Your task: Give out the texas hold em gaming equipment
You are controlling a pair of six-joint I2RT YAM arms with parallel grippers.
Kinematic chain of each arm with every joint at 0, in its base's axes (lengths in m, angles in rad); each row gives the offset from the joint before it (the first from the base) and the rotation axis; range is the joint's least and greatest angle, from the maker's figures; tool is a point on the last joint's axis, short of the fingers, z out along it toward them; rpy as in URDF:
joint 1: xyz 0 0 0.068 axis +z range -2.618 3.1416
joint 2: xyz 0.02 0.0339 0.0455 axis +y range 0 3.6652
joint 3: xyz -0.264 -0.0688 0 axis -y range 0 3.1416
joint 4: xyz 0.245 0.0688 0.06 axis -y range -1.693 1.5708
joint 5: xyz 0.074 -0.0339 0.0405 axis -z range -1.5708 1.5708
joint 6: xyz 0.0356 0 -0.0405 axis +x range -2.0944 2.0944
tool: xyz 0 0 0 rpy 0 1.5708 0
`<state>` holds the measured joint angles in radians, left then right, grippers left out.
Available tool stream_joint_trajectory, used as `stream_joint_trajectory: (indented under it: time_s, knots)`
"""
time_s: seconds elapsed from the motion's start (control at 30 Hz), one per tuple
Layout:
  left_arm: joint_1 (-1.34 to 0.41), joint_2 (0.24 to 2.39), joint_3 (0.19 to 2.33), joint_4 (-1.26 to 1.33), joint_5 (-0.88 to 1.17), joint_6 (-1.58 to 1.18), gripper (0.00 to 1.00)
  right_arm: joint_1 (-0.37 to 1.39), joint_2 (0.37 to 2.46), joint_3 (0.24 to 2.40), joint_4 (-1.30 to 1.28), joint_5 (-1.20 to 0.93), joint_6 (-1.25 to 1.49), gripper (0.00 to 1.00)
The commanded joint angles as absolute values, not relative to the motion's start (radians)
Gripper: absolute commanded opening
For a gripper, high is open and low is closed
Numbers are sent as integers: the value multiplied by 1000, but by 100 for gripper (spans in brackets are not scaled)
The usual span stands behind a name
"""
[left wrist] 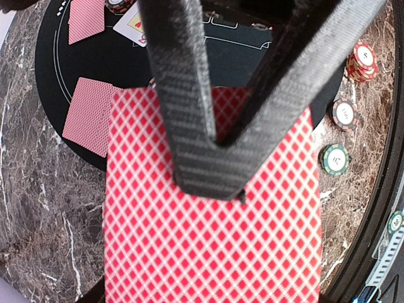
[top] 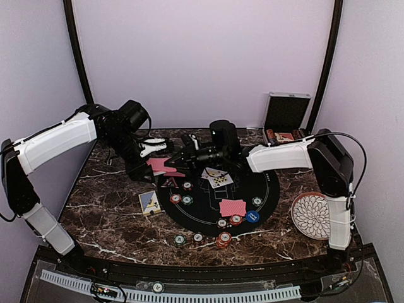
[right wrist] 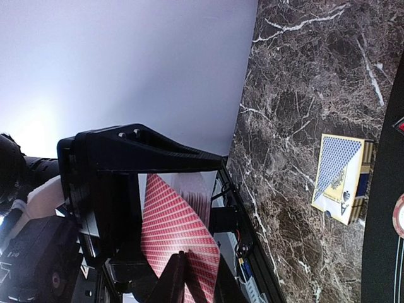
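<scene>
- L claw (left wrist: 211, 178) is clenched on a stack of red-backed cards (left wrist: 214, 252). The stack is held above the counter (top: 107, 208), at the left-rear edge of the black mat (top: 208, 208).
- R claw (right wrist: 196, 283) sits at the stack's far edge, jaws narrow, w/ one finger on either side of the card edge. Whether a card is actually pinched cannot be told.
- Step judged: one card is to be peeled off the stack for dealing.
- Technique: only the top card should be taken. It should be gripped near its edge and drawn along the card plane, not lifted. L grip should be firm so the stack is not dragged or fanned.
- L wrist view: the pinch on the stack is mostly hidden by the cards. R claw is seen there.
- R wrist view: both claws are shown at the stack, plus a blue card box (right wrist: 341, 178) lying on the counter.
- Top view only: the layout is given. Face-up cards (top: 216, 178), a red-backed pair (top: 232, 207), chips (top: 223, 240), a blue button (top: 252, 216) and a plate (top: 311, 214) are seen.
</scene>
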<state>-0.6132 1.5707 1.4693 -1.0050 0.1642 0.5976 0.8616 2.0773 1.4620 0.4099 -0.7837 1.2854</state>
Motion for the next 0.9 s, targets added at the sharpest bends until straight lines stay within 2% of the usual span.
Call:
stream_joint_trajectory:
  time_s: [0.0,0.43,0.63,0.7,0.87]
  knots:
    - [-607,1524,1471,-1011,174,598,0,850,2008,1439,448,-777,1290,11]
    - [-607,1526,1463,-1011,163,601,0,783,1915,1356,301,-776,1176,0]
    - [-607,1523,1456,-1009,156,603,0,732,1859,1311,245,-781,1133,0]
    - [-606,1524,1456,-1009,149,603,0,711,1840,1326,146,-758,1062,0]
    - [-607,1524,1450,-1009,149,602,0,660,1810,1430,-293,-560,770,0]
